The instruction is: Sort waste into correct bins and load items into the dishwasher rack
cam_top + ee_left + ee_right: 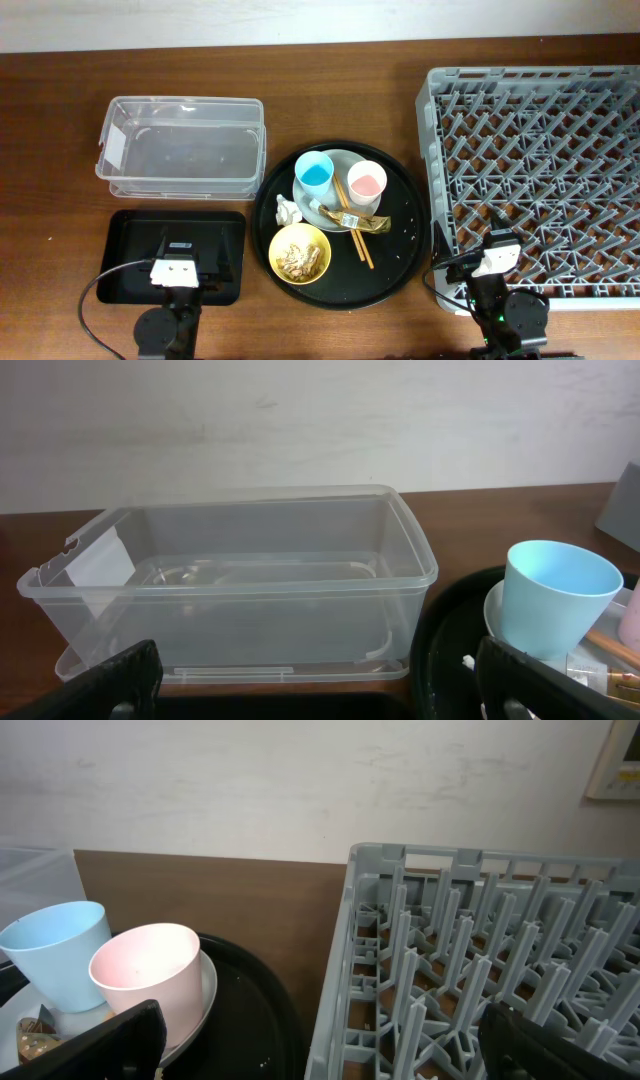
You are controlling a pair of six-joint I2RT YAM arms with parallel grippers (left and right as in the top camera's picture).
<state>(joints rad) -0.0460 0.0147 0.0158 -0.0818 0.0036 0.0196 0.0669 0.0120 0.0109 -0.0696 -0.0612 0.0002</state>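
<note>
Clear plastic tub (185, 150) (rounded corners); latticed grey rack (540, 170).

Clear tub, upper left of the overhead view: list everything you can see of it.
The clear tub is a rectangular bin of transparent plastic with rounded corners and a flanged rim. It stands upright with no lid on top and looks empty. A white label sits on its left end wall. A second clear lip shows under the base, possibly a lid. The tub rests on the wooden table, behind the black tray and close beside the round black tray; whether they touch cannot be told.
</note>
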